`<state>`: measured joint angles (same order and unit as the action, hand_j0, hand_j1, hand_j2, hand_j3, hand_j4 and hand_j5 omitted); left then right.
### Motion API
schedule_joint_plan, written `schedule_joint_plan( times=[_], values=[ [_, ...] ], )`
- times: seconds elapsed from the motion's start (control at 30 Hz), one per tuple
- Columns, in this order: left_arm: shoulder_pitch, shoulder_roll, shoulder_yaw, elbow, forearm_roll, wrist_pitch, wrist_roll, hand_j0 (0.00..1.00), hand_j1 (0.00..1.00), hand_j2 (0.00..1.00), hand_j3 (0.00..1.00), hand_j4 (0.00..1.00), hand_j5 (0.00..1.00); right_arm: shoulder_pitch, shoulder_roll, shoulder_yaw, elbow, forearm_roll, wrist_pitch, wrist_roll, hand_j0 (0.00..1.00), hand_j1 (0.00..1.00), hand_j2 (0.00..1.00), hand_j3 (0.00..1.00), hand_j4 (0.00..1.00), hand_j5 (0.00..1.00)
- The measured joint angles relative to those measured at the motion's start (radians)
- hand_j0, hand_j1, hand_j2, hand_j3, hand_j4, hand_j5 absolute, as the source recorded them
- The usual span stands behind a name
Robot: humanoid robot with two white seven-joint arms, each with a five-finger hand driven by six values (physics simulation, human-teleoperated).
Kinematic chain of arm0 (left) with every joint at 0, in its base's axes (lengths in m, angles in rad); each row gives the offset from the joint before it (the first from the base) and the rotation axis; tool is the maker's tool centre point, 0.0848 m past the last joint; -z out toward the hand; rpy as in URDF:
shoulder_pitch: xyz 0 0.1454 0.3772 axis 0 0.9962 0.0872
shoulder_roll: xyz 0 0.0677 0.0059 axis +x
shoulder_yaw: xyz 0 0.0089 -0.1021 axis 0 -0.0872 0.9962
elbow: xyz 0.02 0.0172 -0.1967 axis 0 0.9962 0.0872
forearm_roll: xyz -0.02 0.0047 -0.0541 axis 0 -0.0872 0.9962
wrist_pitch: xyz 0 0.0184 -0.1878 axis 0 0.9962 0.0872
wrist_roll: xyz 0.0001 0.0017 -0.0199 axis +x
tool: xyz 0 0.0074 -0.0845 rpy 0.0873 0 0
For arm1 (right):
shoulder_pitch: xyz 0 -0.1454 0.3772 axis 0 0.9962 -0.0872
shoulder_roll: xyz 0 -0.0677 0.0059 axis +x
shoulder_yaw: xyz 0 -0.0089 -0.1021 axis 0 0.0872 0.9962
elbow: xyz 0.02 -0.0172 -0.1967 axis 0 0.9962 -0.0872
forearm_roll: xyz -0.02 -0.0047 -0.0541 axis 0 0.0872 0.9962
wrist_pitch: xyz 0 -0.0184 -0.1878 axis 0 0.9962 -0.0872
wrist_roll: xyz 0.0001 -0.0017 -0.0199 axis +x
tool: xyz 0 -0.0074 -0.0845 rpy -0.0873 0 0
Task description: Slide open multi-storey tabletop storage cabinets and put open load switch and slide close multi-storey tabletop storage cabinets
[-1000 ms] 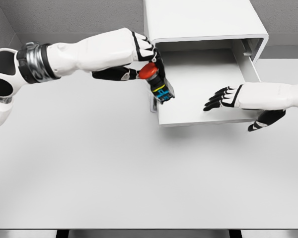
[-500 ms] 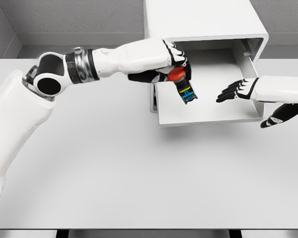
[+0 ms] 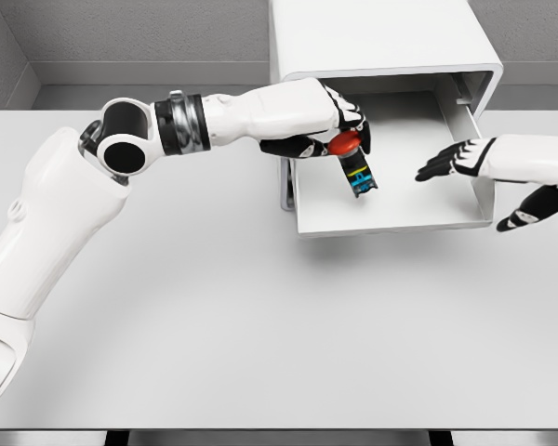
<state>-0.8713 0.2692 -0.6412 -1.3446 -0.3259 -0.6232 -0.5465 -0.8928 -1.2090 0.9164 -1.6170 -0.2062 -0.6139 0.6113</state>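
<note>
A white tabletop cabinet point(image 3: 381, 37) stands at the back of the table with its drawer point(image 3: 391, 221) slid out toward me. The load switch point(image 3: 355, 165) has a red round button on top and a black body with blue and yellow marks. My left hand point(image 3: 339, 125) is shut on its top and holds it over the left part of the drawer's floor, tilted. My right hand point(image 3: 465, 163) hovers at the drawer's right wall, fingers spread and holding nothing, thumb point(image 3: 530, 212) outside the wall.
The white table point(image 3: 260, 316) stretches wide in front of the drawer. Grey walls close the back and the left corner. My left arm point(image 3: 121, 158) reaches across the table's back left.
My left hand has carried the switch rightward, from the drawer's left edge to over its floor. The right hand has drawn back toward the right wall of the drawer.
</note>
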Motion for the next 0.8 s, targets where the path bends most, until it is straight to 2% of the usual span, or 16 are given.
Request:
schedule_joint_plan(
  times=[0.13,0.33,0.53,0.6,0.67,0.73,0.8],
  values=[
    [0.0,0.001,0.0,0.001,0.0,-0.002,0.0,0.83,0.83,0.83,0.83,0.83,0.83,-0.002,0.0,-0.031,0.0,0.002,0.0,0.0,1.0,1.0,1.0,1.0,1.0,1.0],
    [0.003,0.002,0.0,0.001,0.004,-0.003,0.001,0.83,0.83,0.83,0.83,0.83,0.83,0.005,-0.024,-0.012,-0.032,0.005,0.0,0.0,1.0,1.0,1.0,1.0,1.0,1.0],
    [0.009,0.009,0.005,-0.019,0.003,0.002,-0.001,0.89,0.89,0.89,0.89,0.89,0.89,0.005,-0.049,-0.004,-0.056,0.005,0.0,0.0,1.0,1.0,1.0,1.0,1.0,1.0],
    [0.011,0.06,0.007,-0.089,0.069,0.005,-0.002,1.0,1.0,1.0,1.0,1.0,1.0,0.005,-0.047,-0.003,-0.059,0.004,0.0,0.0,1.0,1.0,1.0,1.0,1.0,1.0],
    [0.023,0.167,0.005,-0.195,0.192,0.007,-0.005,1.0,1.0,1.0,1.0,1.0,1.0,0.005,-0.045,-0.002,-0.061,0.004,0.0,0.0,1.0,1.0,1.0,1.0,1.0,1.0],
    [0.074,0.3,0.006,-0.288,0.316,0.008,-0.005,1.0,1.0,1.0,1.0,1.0,1.0,0.006,-0.044,-0.002,-0.061,0.004,0.0,0.0,1.0,1.0,1.0,1.0,1.0,1.0],
    [0.133,0.426,0.009,-0.342,0.399,0.009,-0.004,1.0,1.0,1.0,1.0,1.0,1.0,0.009,-0.041,-0.002,-0.062,0.004,0.0,0.0,1.0,1.0,1.0,1.0,1.0,1.0]
  ],
)
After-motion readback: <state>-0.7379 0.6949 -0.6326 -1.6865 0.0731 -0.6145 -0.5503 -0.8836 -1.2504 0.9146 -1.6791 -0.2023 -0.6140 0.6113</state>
